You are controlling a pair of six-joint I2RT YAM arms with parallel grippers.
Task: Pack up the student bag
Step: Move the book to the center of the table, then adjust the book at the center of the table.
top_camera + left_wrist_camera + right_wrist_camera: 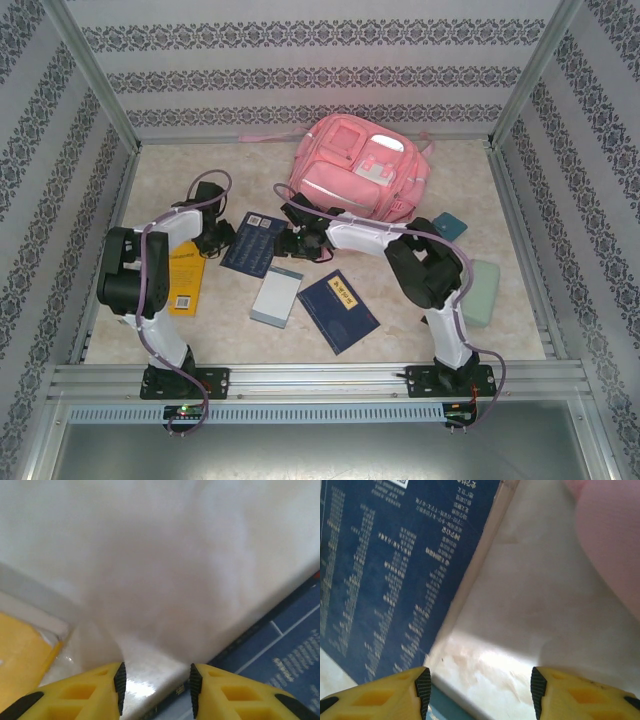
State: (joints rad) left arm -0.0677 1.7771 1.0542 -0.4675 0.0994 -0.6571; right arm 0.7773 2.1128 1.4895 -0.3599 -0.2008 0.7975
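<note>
pink student bag (360, 165) at back of bench (160, 180), left hand (156, 685) and right hand (480, 692) both open, empty, flanking dark blue book (255, 243)

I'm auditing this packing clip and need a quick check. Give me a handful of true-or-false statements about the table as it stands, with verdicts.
1. The large pink fabric backpack is at the far side of the table. True.
2. Two dark blue books lie on the table. True: one between the pincers, another nearer the arm bases.
3. The left pincer grips the yellow book. False: its jaws stand open with nothing between them, and the flat yellow book lies beneath the left arm.
4. The pale green case sits inside the backpack. False: the pale green case lies on the table beside the right arm.
5. The right pincer is open. True.
</note>
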